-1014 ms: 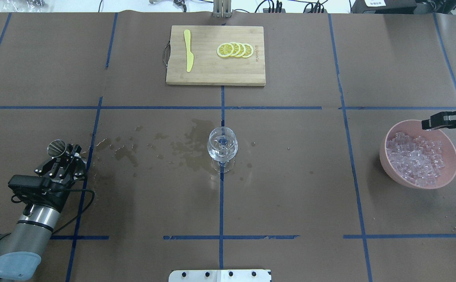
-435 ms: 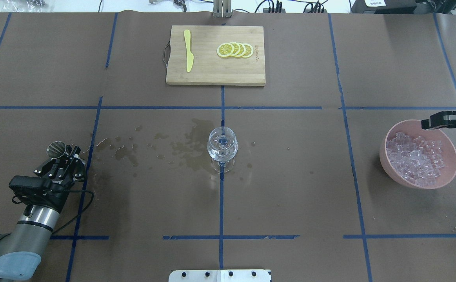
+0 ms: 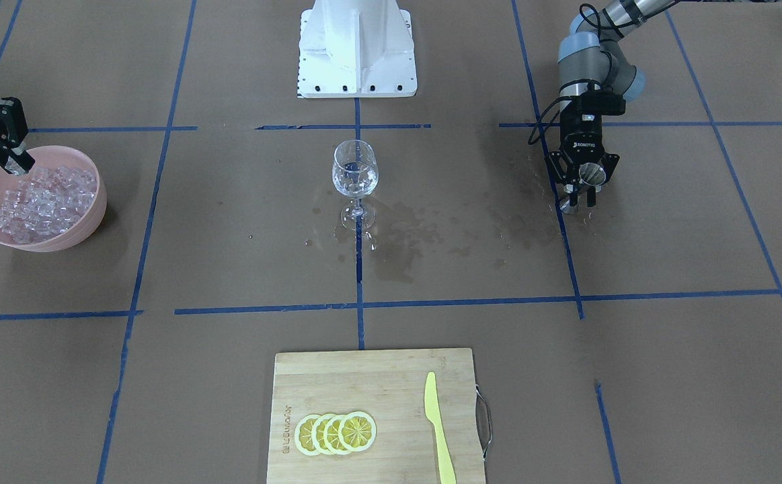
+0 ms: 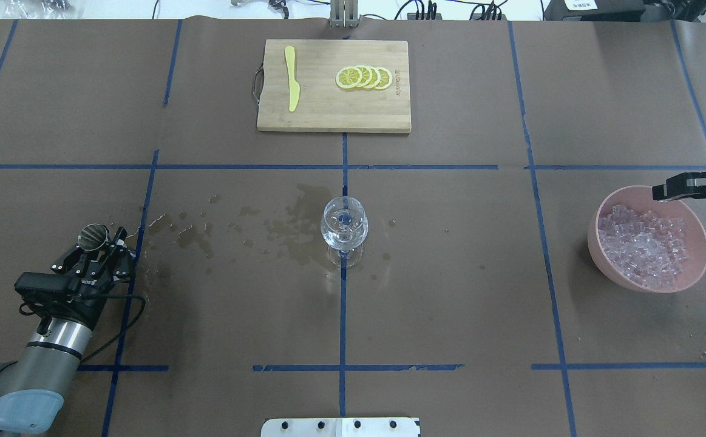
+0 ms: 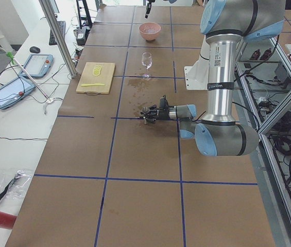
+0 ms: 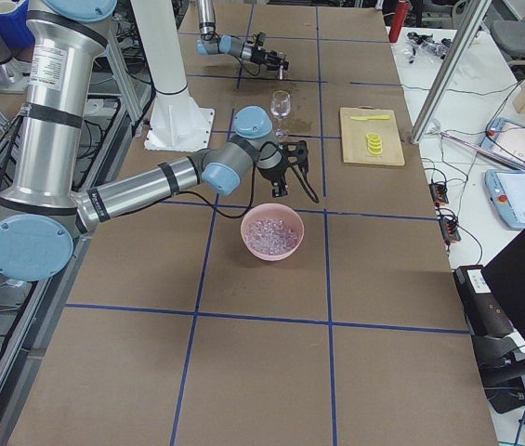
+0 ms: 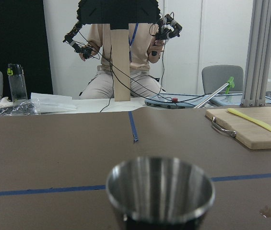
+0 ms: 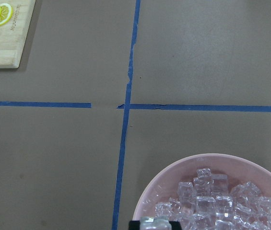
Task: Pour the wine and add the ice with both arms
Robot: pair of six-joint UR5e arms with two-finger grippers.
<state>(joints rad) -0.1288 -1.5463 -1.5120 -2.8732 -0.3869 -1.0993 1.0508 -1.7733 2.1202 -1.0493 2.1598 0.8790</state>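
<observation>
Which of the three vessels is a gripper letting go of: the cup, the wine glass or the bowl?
The metal cup, between the left gripper's opening fingers. The wine glass and the pink bowl both stand free, with nothing gripping them.

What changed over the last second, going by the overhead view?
The left pincer, gripping the metal cup, shifted slightly back toward the robot's side of the table, carrying the cup with it. It began opening to release the cup. The right pincer by the pink bowl, the ice, wine glass and cutting board stayed put.
</observation>
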